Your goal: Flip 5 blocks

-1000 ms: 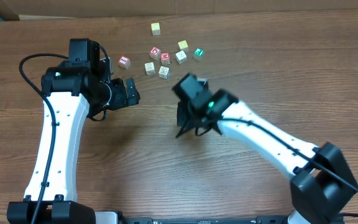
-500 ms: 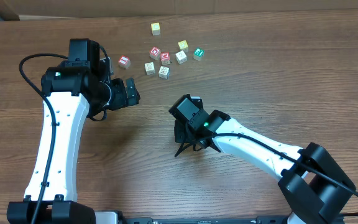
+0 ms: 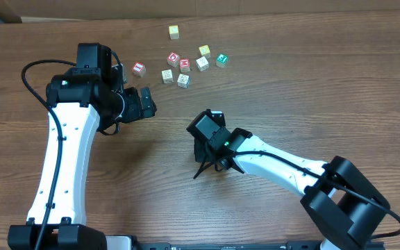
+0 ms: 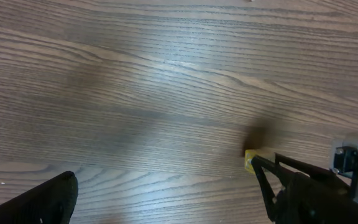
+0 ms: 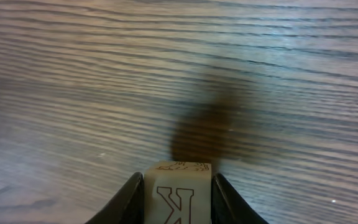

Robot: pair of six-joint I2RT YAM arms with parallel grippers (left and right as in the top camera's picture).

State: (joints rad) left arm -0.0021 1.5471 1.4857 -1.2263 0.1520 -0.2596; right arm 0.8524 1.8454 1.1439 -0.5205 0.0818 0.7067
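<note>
My right gripper (image 5: 178,182) is shut on a pale wooden block (image 5: 178,194) with a brown outlined "K", held low over the table with its shadow just ahead. Overhead, that gripper (image 3: 209,161) is at mid-table and hides the block. In the left wrist view a yellowish corner of the block (image 4: 249,159) shows at the right gripper's tips. More blocks lie at the back: a red-faced one (image 3: 139,68), two pale ones (image 3: 167,75) (image 3: 182,80), a green one (image 3: 221,60). My left gripper (image 3: 142,103) hangs open and empty over bare wood, left of them.
Red "D" (image 3: 173,58) and "M" (image 3: 185,64) cubes sit in the cluster, with a whitish cube (image 3: 201,63) and a yellowish one (image 3: 204,50). Another yellowish cube (image 3: 174,31) lies alone near the back edge. The left arm (image 3: 68,160) stands at the left.
My right gripper has carried the "K" block toward the table's front and lower, close to the wood. The left arm has not moved.
</note>
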